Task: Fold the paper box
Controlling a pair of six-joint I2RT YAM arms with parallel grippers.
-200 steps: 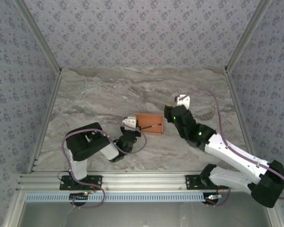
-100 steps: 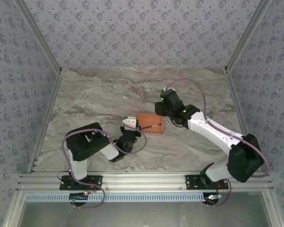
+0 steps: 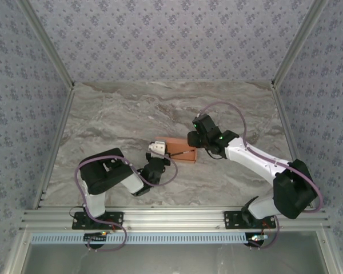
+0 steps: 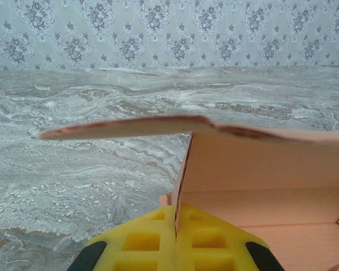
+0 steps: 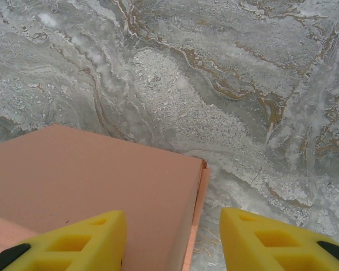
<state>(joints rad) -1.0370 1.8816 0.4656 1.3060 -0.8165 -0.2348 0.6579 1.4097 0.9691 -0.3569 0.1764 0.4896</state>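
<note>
While the paper box point(image 3: 181, 150) lies mid-table point(image 3: 114, 120), its left wall clamped by the left gripper point(image 4: 176, 220), the right gripper point(image 5: 172, 226), fingers apart astride the box's right corner, should close squarely and gently.

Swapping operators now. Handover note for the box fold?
Left hand: shut, pinching an upright wall of the salmon-orange cardboard box.
Right hand: open, straddling a box edge, one finger over its panel, the other over the grey marble table; not gripping.
Box: mid-table, between the arms.
Done: walls raised, one flap bent over.
Left: the interior is open on the left hand's side; the flaps likely need closing.
</note>
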